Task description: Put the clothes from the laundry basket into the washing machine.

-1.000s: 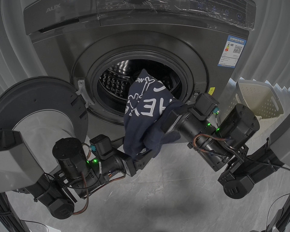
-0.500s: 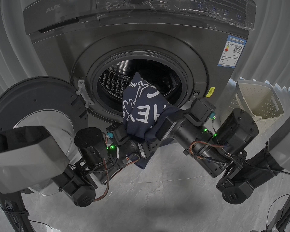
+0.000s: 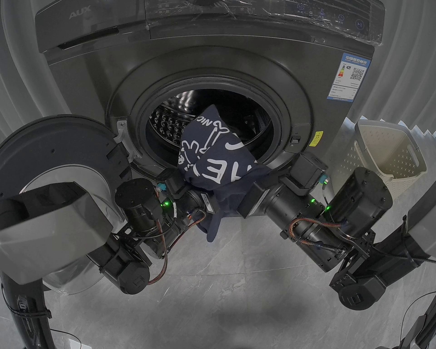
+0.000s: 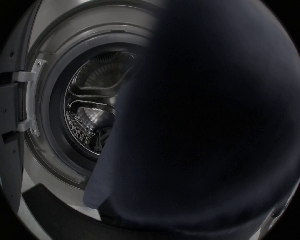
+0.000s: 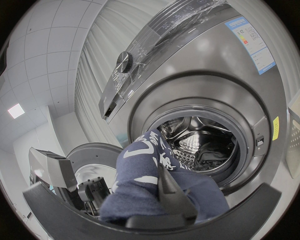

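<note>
Navy-blue cotton garment with white printed lettering lies bunched over the lower lip of the round porthole, its upper part leaning into the opening and one limp tail hanging below toward the grey stone-look floor. The cloth is soft and creased, folded thickly over both gripper ends.

The dark grey metal front-loading washing machine has a smooth, faintly glossy face, and clear wrinkled plastic film covers its control strip. Its shiny perforated steel drum is ribbed and dimpled, and a black crumpled garment lies on the drum floor. The round grey door with a glass bowl hangs open on the robot's left. A cream perforated plastic laundry basket stands tilted beside the machine on the right.

Both arms slant up and inward, meeting just under the porthole. The right gripper is clamped on the navy garment; one black wedge-shaped finger presses into the folds, with cloth swelling on both sides of it. The left gripper sits under the hanging cloth, just beside the right one, and whether it is open or closed I cannot tell. In the left wrist view dark fabric lies right against the camera, beside the drum.
</note>
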